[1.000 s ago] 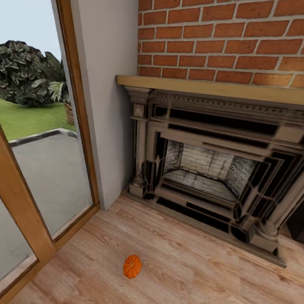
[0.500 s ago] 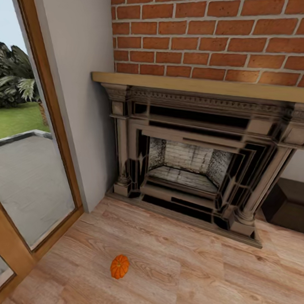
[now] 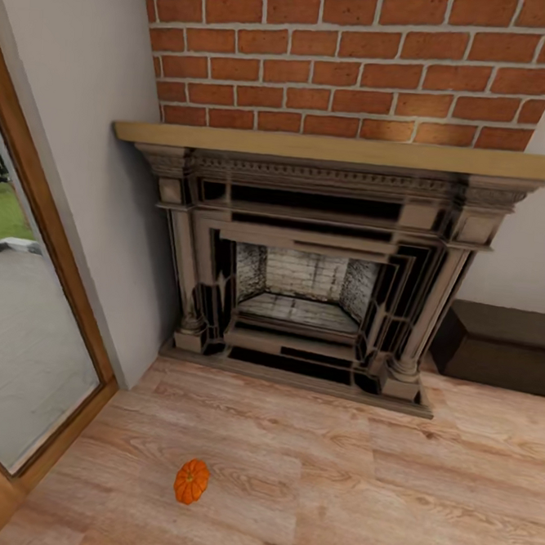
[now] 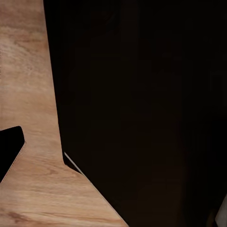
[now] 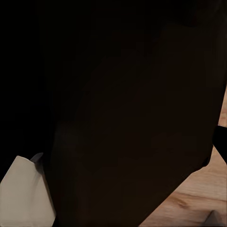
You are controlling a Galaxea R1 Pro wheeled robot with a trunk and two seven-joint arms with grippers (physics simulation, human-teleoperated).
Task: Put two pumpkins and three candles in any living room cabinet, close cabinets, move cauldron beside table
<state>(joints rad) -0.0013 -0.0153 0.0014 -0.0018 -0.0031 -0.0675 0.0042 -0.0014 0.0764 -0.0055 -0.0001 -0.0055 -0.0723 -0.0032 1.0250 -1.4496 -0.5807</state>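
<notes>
Upright on the wood floor (image 3: 329,490), the pumpkin (image 3: 191,481) is sitting well out from the fireplace (image 3: 305,275), toward the window-side corner; either tool's state I cannot tell.

Open wood floor (image 3: 354,484) across the foreground, broken only by one small orange pumpkin (image 3: 191,481) lying well out from the fireplace (image 3: 305,275). Access from above and from every side of it unobstructed. Blocked to the rear by the fireplace surround and its projecting mantel shelf (image 3: 339,150); to the left by a grey wall (image 3: 84,167) and a wood-framed glass door (image 3: 21,343); to the far right by a low dark-brown unit (image 3: 500,348) against the wall.
</notes>
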